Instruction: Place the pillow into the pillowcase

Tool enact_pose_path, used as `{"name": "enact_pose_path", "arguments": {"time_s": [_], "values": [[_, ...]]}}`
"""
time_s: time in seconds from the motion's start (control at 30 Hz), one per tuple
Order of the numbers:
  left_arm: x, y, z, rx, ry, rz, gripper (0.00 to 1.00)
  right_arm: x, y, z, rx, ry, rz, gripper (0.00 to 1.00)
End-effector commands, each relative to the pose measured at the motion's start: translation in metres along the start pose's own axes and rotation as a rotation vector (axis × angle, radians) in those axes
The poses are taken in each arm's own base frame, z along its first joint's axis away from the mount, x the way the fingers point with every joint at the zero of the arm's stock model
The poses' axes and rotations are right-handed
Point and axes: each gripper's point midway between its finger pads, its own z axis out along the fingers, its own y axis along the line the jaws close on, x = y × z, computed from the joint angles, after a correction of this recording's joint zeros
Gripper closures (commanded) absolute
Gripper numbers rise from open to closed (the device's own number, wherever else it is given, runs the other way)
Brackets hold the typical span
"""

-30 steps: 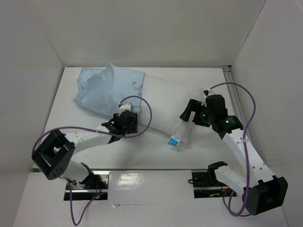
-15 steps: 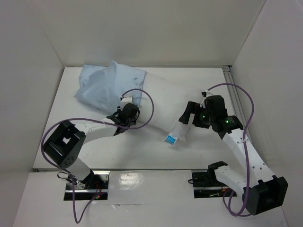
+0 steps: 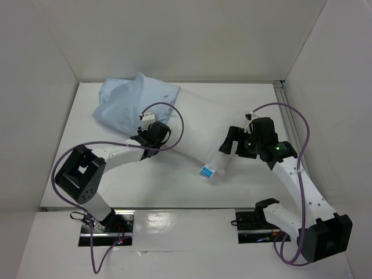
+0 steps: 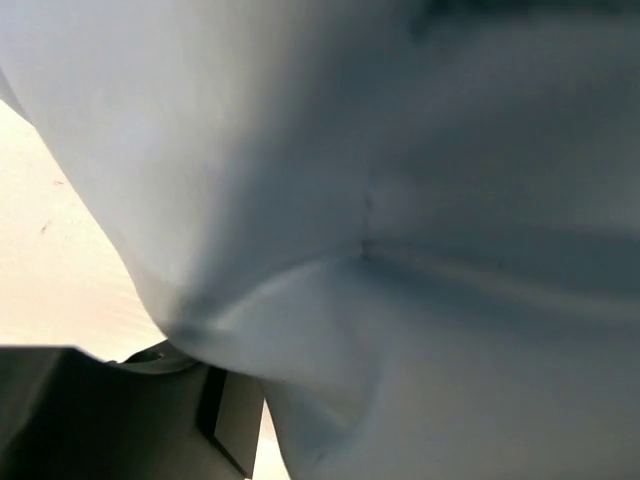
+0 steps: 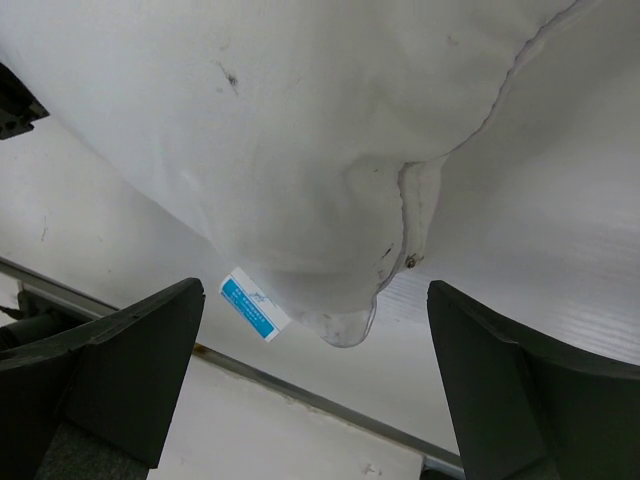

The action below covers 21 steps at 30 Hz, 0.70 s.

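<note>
The light blue pillowcase (image 3: 129, 103) lies bunched at the back left of the table. The white pillow (image 3: 195, 125) runs out of it toward the right, and its blue-and-white tag (image 3: 207, 171) is at the near end. My left gripper (image 3: 152, 135) is at the pillowcase's open edge. The left wrist view is filled by the blue cloth (image 4: 400, 200), which gathers at the one finger that shows (image 4: 140, 420). My right gripper (image 3: 228, 146) is open, its fingers (image 5: 110, 370) wide on either side of the pillow's corner (image 5: 345, 325) without touching it. The tag (image 5: 253, 305) also shows in the right wrist view.
White walls close the table in at the back, left and right. A metal rail (image 3: 283, 96) runs along the right side and another (image 5: 330, 400) along the near edge. Purple cables (image 3: 305, 131) loop over both arms.
My left gripper has moved back, and the pillowcase has bunched up with it. The pillow's tagged end has slid a little left. The right gripper has barely moved.
</note>
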Motion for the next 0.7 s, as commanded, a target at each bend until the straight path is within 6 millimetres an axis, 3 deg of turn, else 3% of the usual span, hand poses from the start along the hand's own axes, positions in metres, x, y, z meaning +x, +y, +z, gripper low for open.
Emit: {"name": "enact_pose_path", "arguments": {"time_s": [0.0,0.13,0.17,0.2,0.23,0.3,0.57,0.6,0.67], "values": [[-0.015,0.0,0.008,-0.022,-0.029,-0.062,0.56,0.003,-0.001,0.0,-0.004,0.012,-0.013,0.0],[-0.018,-0.005,0.009,-0.005,-0.035,-0.054,0.64,0.003,-0.002,0.002,0.0,0.02,-0.011,0.0],[-0.018,-0.005,0.009,-0.005,-0.035,-0.054,0.69,0.004,-0.002,0.002,0.0,0.02,-0.011,0.0],[-0.018,-0.005,0.009,-0.005,-0.035,-0.054,0.83,0.003,-0.005,0.002,0.011,0.015,-0.021,0.0],[-0.02,-0.009,0.009,0.008,-0.034,-0.06,0.91,0.004,-0.005,-0.001,0.016,0.027,-0.018,0.0],[-0.022,-0.01,0.006,0.02,-0.035,-0.055,1.0,0.003,-0.01,-0.003,0.052,0.025,-0.026,0.0],[-0.034,-0.01,-0.015,0.112,-0.07,-0.096,0.98,0.001,-0.01,-0.012,0.076,0.032,-0.013,0.0],[-0.031,-0.008,-0.017,0.119,-0.062,-0.094,0.77,0.0,-0.009,-0.014,0.073,0.024,-0.016,0.0],[-0.032,-0.011,-0.018,0.152,-0.057,-0.098,0.59,0.0,-0.009,-0.014,0.073,0.024,-0.006,0.0]]}}
